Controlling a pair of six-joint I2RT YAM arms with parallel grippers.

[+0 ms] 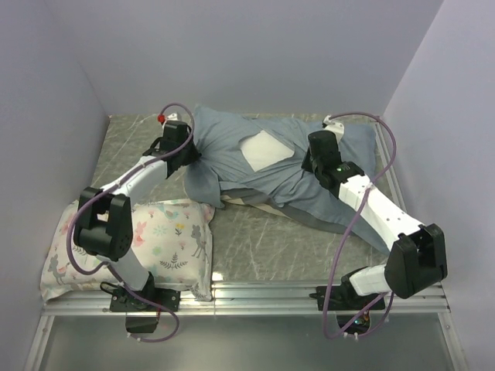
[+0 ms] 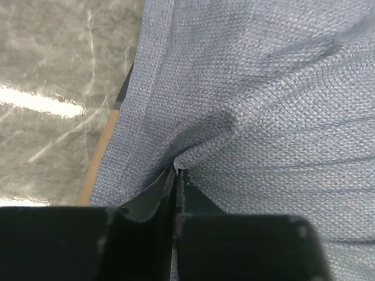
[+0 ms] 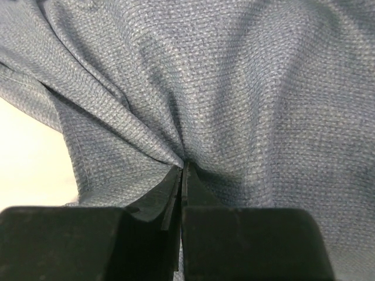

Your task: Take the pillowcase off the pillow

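The pillowcase (image 1: 267,182) lies at the back middle of the table, grey-blue inner side out and bunched. The white pillow (image 1: 265,148) shows through a gap in its middle; a pale strip of it also shows below the cloth along the front edge. My left gripper (image 1: 193,157) is shut on the cloth at the pillowcase's left edge; the wrist view shows its jaws (image 2: 177,171) pinching a fold of grey-blue weave (image 2: 263,88), with a tan strip beside it. My right gripper (image 1: 308,165) is shut on the cloth right of the gap; its jaws (image 3: 183,167) pinch gathered fabric (image 3: 234,88), with white pillow (image 3: 29,164) at the left.
A smaller floral-print pillow (image 1: 166,236) lies at the front left by the left arm's base. The table has a grey marbled top (image 1: 263,247) with a metal rail (image 1: 271,292) along the near edge. Lilac walls close in the left, back and right.
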